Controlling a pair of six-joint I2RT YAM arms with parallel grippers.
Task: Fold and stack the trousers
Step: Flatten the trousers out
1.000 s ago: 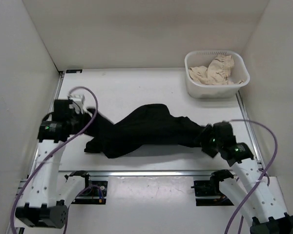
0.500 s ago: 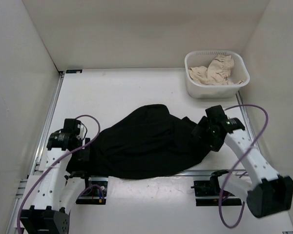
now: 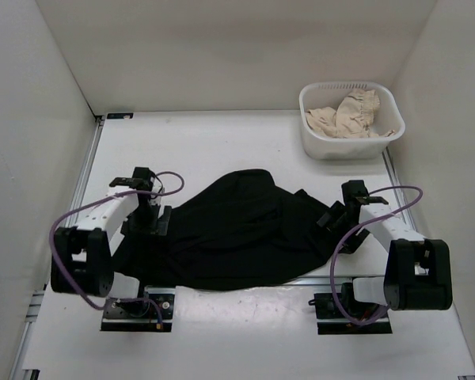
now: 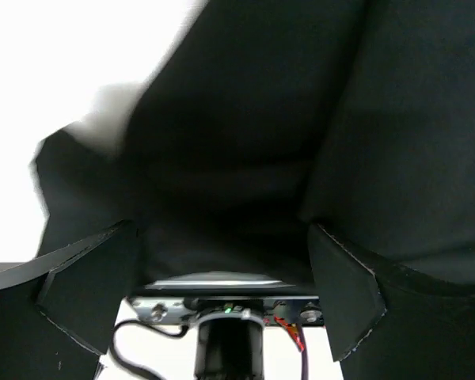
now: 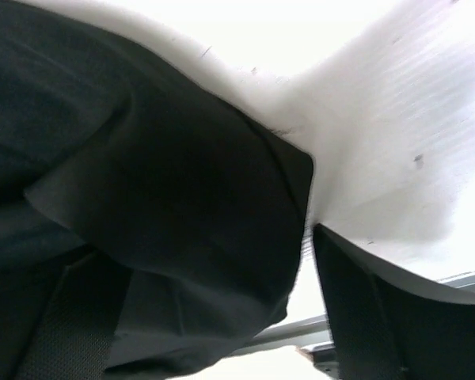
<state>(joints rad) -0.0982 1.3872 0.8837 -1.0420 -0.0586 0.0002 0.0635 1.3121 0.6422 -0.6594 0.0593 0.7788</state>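
Observation:
The black trousers lie spread in a broad, flattened heap across the near half of the table, their near hem reaching over the front rail. My left gripper is over their left end, jaws wide apart. In the left wrist view the trousers fill the frame beyond my open left gripper, and nothing is pinched. My right gripper sits at the right end. In the right wrist view a loose edge of the trousers lies in the gap of the open right gripper, ungripped.
A white basket holding a beige frilly cloth stands at the back right. White walls close in the table on the left, back and right. A metal rail runs along the front edge.
The trousers were drawn toward the front edge and spread out flatter. Both grippers have let go and opened. Both arms have drawn back over the cloth's two ends.

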